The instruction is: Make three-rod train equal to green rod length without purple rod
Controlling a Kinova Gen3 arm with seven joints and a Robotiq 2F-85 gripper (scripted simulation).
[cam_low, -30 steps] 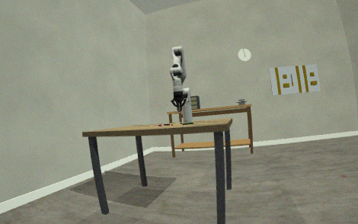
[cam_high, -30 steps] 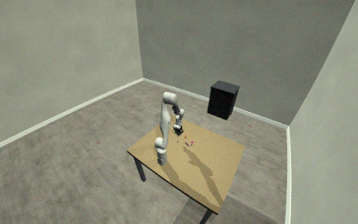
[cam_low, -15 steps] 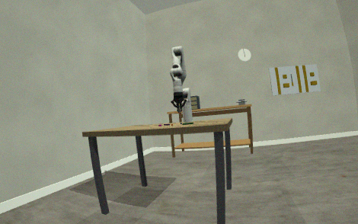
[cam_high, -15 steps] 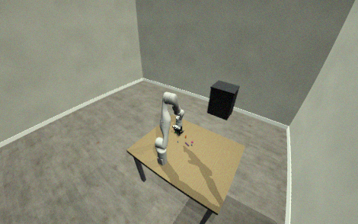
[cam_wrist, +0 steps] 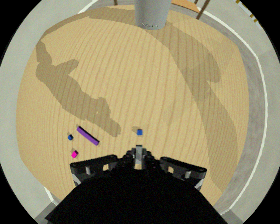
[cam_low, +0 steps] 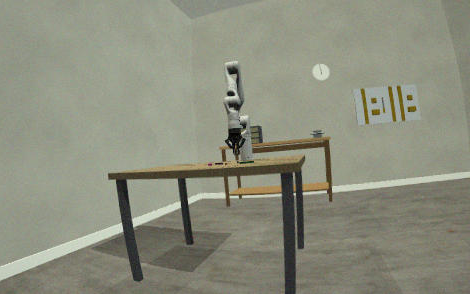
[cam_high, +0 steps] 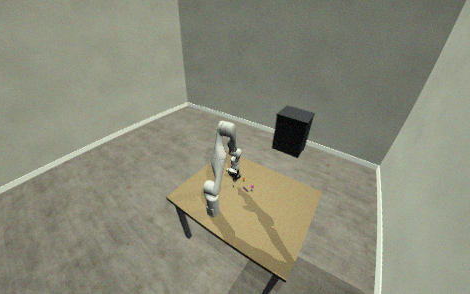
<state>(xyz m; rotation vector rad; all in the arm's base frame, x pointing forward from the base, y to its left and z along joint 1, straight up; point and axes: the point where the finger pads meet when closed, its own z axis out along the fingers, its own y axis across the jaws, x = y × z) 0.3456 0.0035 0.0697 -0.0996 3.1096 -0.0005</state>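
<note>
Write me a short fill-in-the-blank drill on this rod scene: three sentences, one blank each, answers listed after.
1. In the wrist view, the longest rod lying on the table is coloured ____.
2. The gripper is ____ on a small thing whose colour cannot be told.
3. In the top view, the black cabinet stands on the floor against the ____.

Missing words: purple; shut; wall

Behind my wooden table (cam_low: 184,172) I see a wooden shelf bench (cam_low: 327,165). A black cabinet (cam_high: 292,131) stands against the grey wall, and a round white clock (cam_low: 320,72) hangs above the bench.
</note>
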